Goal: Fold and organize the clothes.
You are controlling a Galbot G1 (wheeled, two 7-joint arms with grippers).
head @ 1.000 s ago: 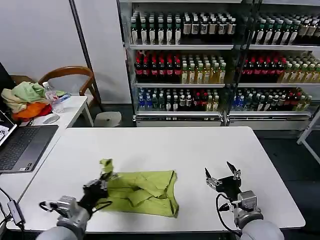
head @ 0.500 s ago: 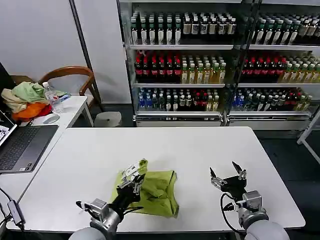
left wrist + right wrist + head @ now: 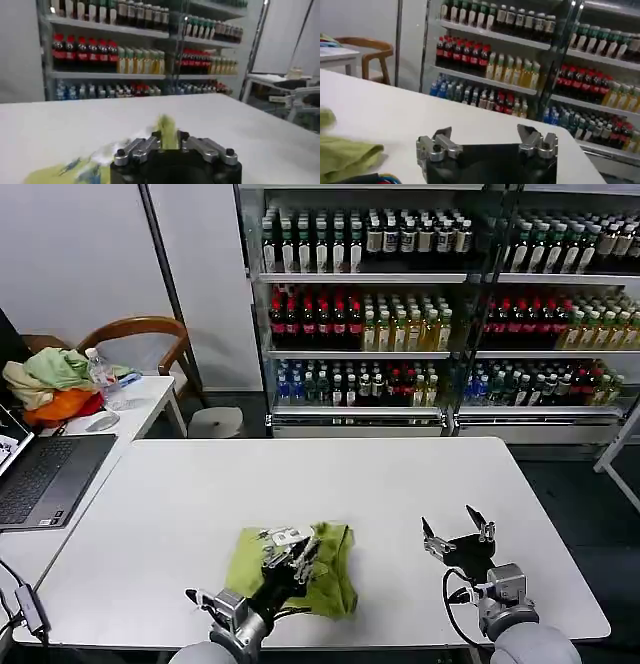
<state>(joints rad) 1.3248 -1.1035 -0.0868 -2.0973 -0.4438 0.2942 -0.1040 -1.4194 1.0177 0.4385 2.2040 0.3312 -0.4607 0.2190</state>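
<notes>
A lime yellow-green T-shirt (image 3: 335, 569) lies bunched and partly folded on the white table (image 3: 330, 479), near its front edge. My left gripper (image 3: 290, 546) sits over the shirt's middle, shut on a fold of the fabric; in the left wrist view a strip of yellow-green cloth (image 3: 167, 134) stands pinched at my left gripper (image 3: 169, 142). More of the shirt (image 3: 65, 172) trails beside it. My right gripper (image 3: 456, 529) hovers open to the right of the shirt, apart from it. In the right wrist view my right gripper (image 3: 485, 137) holds nothing, with the shirt (image 3: 345, 155) off to one side.
A laptop (image 3: 45, 474) sits on the side desk at left, with a bundle of pale green, cream and orange fabrics (image 3: 50, 384), a water bottle (image 3: 103, 379) and a wooden chair (image 3: 140, 334) behind. Drink shelves (image 3: 440, 304) line the back wall.
My left gripper has carried the shirt's left edge rightward over the garment, from the left side to its middle, making the shirt narrower. The right gripper has barely moved.
</notes>
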